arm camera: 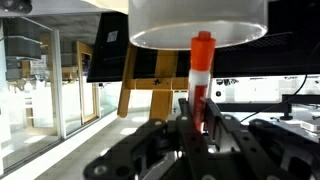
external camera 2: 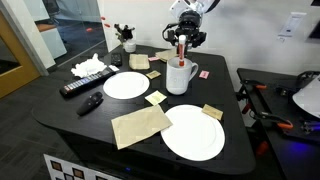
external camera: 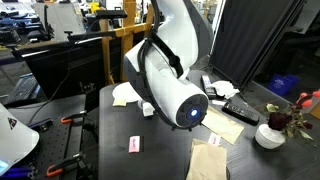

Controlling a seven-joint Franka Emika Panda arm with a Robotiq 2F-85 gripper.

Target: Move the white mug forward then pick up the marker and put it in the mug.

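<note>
Inserting marker [arm camera: 203, 70] into mug [external camera 2: 179, 77].
Jaws are clamping the marker upright over the mug mouth; next move is likely opening.

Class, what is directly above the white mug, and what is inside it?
Above the white mug hangs the gripper, shut on the red marker. The mug's inside is only partly visible.
</note>
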